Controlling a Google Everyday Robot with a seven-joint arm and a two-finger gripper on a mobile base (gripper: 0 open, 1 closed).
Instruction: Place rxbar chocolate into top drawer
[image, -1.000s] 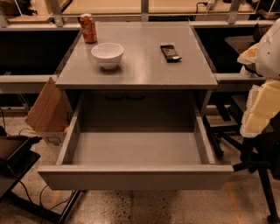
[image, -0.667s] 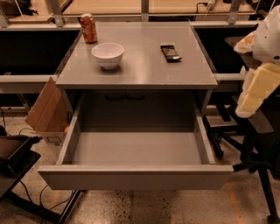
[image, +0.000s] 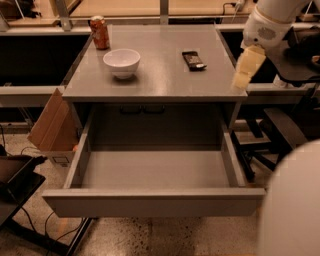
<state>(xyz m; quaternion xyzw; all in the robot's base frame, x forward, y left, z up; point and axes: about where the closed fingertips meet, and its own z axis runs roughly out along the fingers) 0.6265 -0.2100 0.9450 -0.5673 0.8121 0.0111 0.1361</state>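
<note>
The rxbar chocolate (image: 194, 60), a small black bar, lies flat on the grey cabinet top (image: 160, 80), right of centre. The top drawer (image: 150, 202) is pulled fully out below the top, and its inside shows nothing in it. My gripper (image: 246, 68), pale yellow on a white arm, hangs at the cabinet top's right edge. It is to the right of the bar and a little nearer the front, apart from it, with nothing visible in it.
A white bowl (image: 121, 62) and an orange soda can (image: 100, 32) stand on the left of the cabinet top. A cardboard box (image: 50, 127) leans at the cabinet's left side. A blurred white rounded shape (image: 292, 200) fills the lower right. Black chair parts stand on the right.
My gripper and arm have moved back and to the left, from beside the drawer's right side to the right edge of the cabinet top. The bar and drawer have not moved.
</note>
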